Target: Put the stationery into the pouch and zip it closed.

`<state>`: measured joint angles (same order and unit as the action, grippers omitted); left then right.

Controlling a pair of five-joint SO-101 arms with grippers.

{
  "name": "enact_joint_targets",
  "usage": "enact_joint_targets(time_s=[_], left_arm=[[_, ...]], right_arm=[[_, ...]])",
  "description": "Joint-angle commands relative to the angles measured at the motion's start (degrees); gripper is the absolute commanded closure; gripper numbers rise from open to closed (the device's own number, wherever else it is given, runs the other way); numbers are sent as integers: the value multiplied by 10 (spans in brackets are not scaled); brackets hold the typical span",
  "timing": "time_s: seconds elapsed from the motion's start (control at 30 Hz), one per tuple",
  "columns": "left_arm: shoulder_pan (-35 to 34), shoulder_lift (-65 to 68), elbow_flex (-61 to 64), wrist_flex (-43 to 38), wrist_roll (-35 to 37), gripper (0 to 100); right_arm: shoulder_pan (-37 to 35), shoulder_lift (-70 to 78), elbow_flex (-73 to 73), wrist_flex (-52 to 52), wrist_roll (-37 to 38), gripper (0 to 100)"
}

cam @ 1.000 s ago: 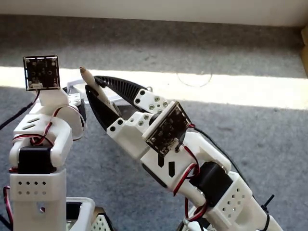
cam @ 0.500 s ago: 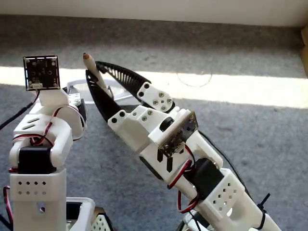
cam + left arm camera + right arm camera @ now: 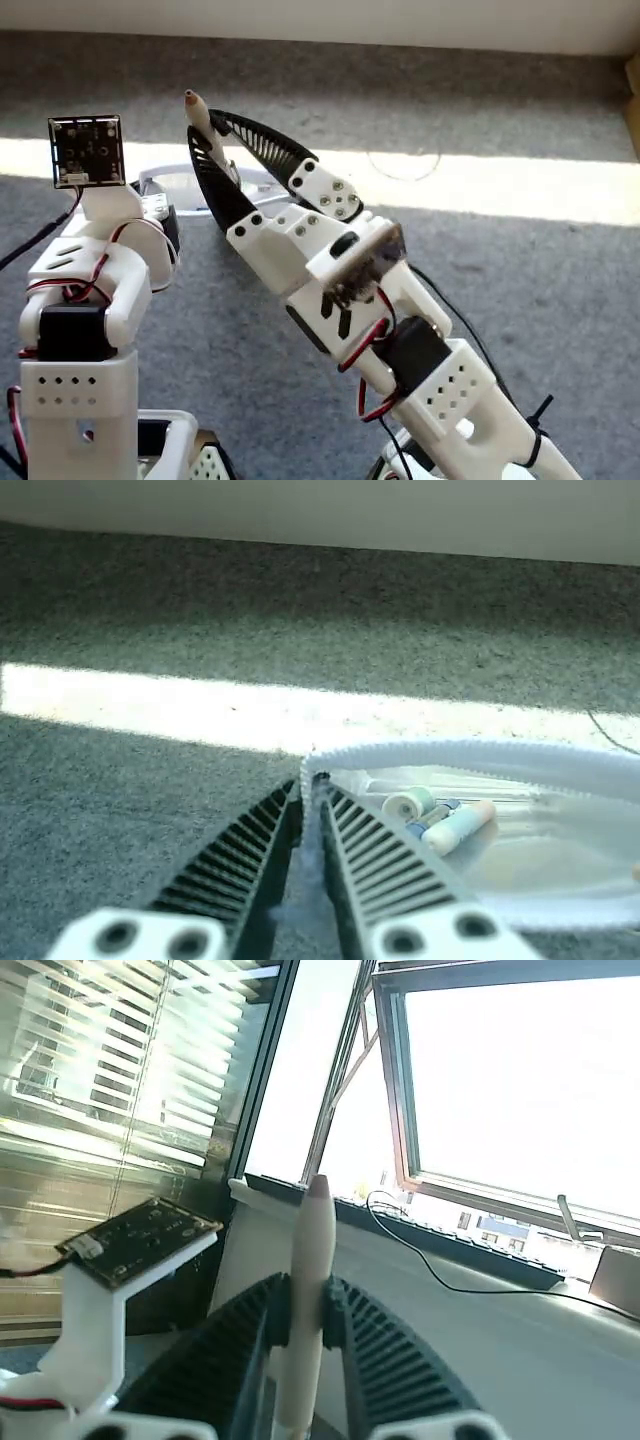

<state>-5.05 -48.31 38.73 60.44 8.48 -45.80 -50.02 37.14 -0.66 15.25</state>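
Observation:
My right gripper (image 3: 206, 140) is shut on a white pen (image 3: 201, 125) with a tan tip and holds it up over the carpet, tip pointing away from the arm. In the right wrist view the pen (image 3: 309, 1250) stands upright between the black jaws of the gripper (image 3: 305, 1295). A clear pouch (image 3: 530, 865) with a white zip rim (image 3: 450, 752) lies open on the carpet. My left gripper (image 3: 308, 788) is shut on its end by the zip. Inside lie a glue stick (image 3: 408, 803) and a pale marker (image 3: 458, 824). The pouch (image 3: 185, 186) peeks out beside the left arm (image 3: 90, 270).
Grey carpet (image 3: 520, 230) with a bright sunlit band covers the floor. A thin wire (image 3: 405, 165) lies on the carpet past the right arm. A wall runs along the far edge (image 3: 400, 20). The two arms stand close together.
The right arm has swung the pen farther away and a little to the right, and its wrist has turned. The left arm has stayed put.

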Motion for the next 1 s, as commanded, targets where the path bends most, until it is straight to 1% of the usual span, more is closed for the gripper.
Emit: enact_joint_targets(time_s=[0.0,0.33,0.37,0.43,0.5,0.57,0.7,0.97], left_arm=[[-2,22,33,0,0,989],[-2,22,33,0,-2,989],[-2,22,33,0,-2,989],[-2,22,33,0,-2,989],[-3,22,33,0,-2,989],[-3,22,33,0,-2,989],[-4,22,33,0,-2,989],[-5,22,33,0,-2,989]], right_arm=[[19,36,-7,-15,5,985],[35,49,-4,-10,7,981],[33,49,-3,-10,17,981],[26,50,-1,-9,71,981],[11,51,7,15,127,981],[1,51,12,45,161,981],[-17,51,11,93,183,981],[-17,50,11,167,223,981]])
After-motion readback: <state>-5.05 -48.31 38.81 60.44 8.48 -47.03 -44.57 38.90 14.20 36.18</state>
